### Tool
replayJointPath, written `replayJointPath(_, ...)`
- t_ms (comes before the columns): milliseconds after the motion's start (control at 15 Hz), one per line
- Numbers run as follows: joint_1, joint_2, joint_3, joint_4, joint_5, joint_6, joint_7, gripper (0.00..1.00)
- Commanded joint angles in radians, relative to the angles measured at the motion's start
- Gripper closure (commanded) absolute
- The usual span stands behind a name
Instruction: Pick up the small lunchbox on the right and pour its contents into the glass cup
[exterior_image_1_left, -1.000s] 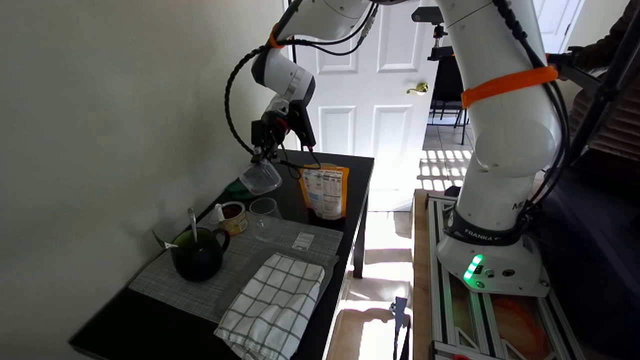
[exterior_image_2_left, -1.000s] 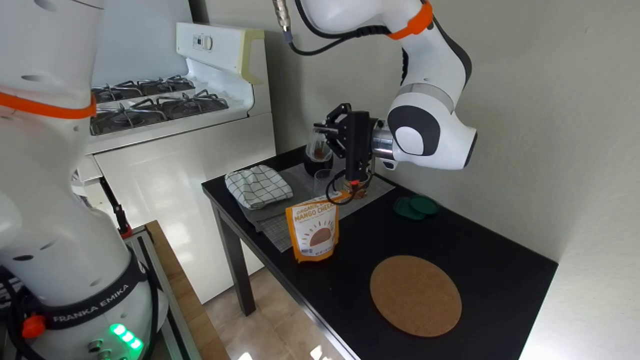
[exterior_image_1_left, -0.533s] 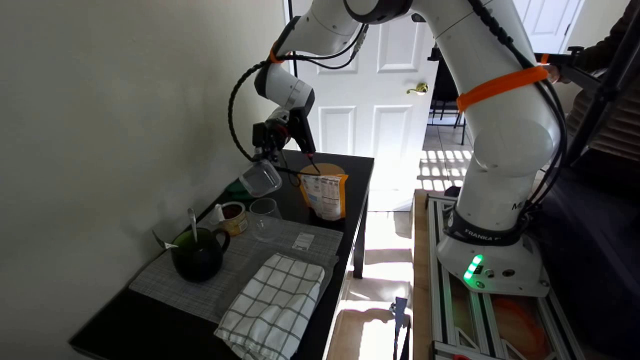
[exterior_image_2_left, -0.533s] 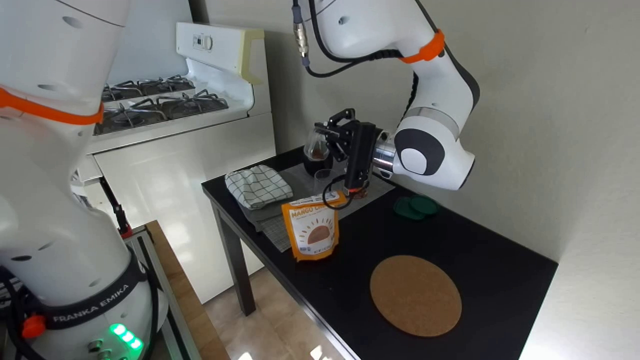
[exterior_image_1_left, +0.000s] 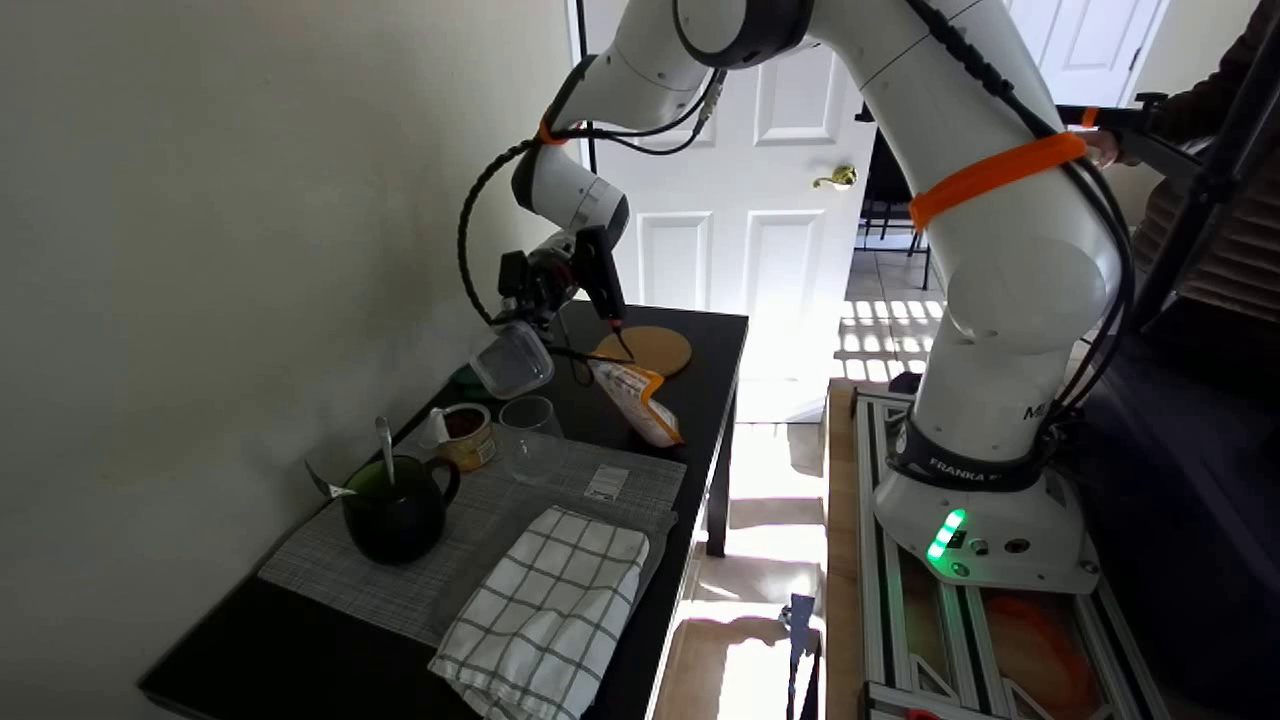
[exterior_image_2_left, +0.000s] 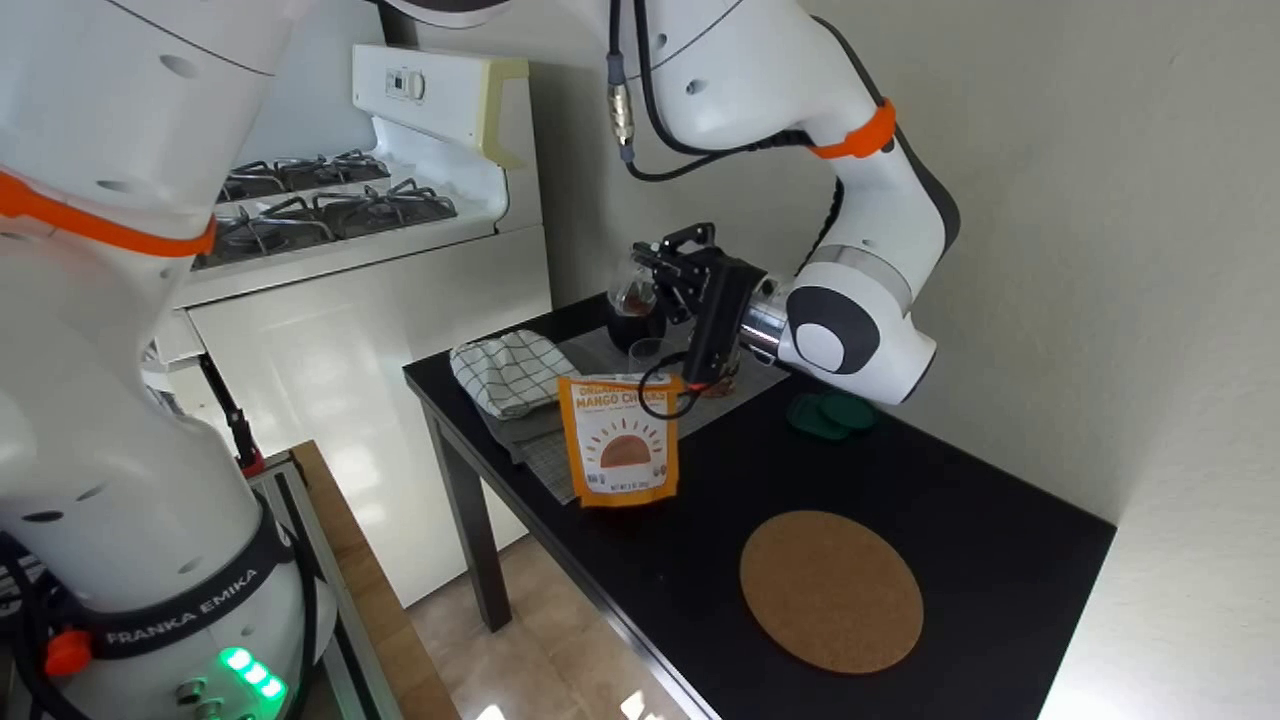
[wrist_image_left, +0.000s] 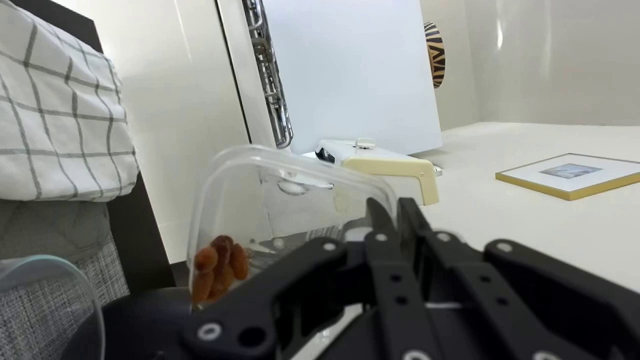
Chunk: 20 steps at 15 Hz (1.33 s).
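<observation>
While in one pincer (wrist_image_left: 393, 210), one lunchbox (exterior_image_1_left: 513, 362).

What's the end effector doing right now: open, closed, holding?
End effector: closed, holding the clear container.

White door (exterior_image_1_left: 728, 180) with brass handle (exterior_image_1_left: 843, 176), sunlit floor (exterior_image_1_left: 765, 560), black table (exterior_image_2_left: 960, 520) beside pale wall (exterior_image_2_left: 1080, 250), white gas stove (exterior_image_2_left: 380, 330).

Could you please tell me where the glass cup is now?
In an exterior view, the glass cup stands on the gray placemat, just right of the opened tub; in the wrist view, it partly shows at the lower left.
</observation>
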<state>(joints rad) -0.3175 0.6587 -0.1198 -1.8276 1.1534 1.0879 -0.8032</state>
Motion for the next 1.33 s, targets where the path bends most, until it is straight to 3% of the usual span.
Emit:
replayJointPath(0,0.002,0.030,-0.010,0.020,0.043,-0.026,0.044,0.98)
replayJointPath(600,-0.001,0.054,-0.008,0.044,0.046,-0.081,0.141,0.98)
replayJointPath(1267,-0.047,0.097,-0.025,0.086,0.081,-0.195,0.148,0.98)
